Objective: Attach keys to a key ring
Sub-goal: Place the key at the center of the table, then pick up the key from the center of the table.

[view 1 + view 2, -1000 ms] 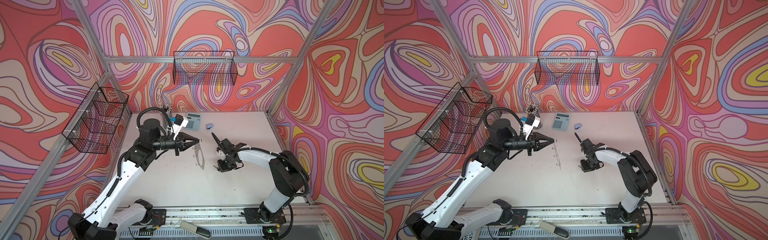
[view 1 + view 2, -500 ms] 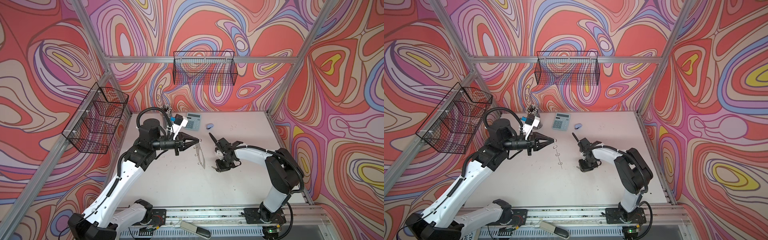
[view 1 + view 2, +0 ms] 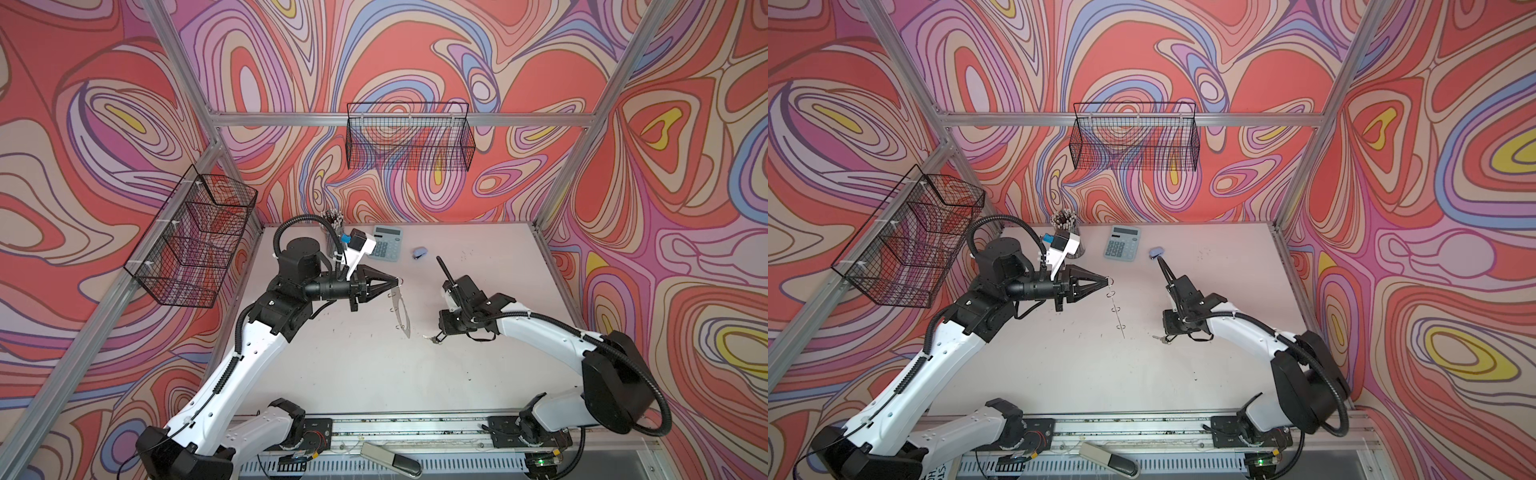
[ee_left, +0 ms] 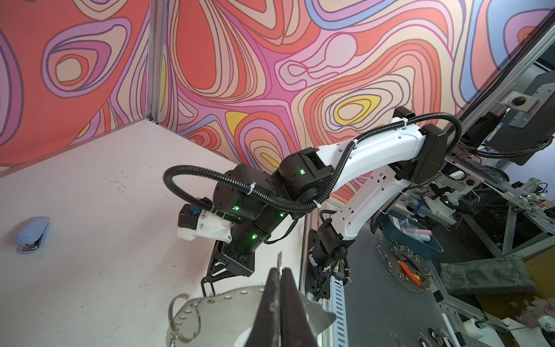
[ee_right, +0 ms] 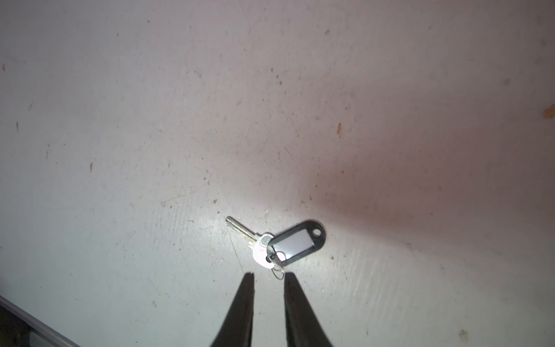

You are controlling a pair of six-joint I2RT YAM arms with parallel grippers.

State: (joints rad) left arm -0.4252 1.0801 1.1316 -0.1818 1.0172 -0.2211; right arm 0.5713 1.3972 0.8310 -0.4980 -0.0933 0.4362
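The left gripper [image 3: 397, 282] clamps the key ring [image 3: 401, 311] (hanging edge-on above the table [image 3: 374, 374]) while the right gripper [image 5: 269, 275], jaws parted and empty, hovers just behind the keys [image 5: 270, 243] lying flat

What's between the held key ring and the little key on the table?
Nothing; both top views show only bare table between the key ring and the keys.

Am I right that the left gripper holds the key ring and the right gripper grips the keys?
No: the right wrist view shows the right gripper open, the keys lying loose before it. The left gripper does hold the key ring.
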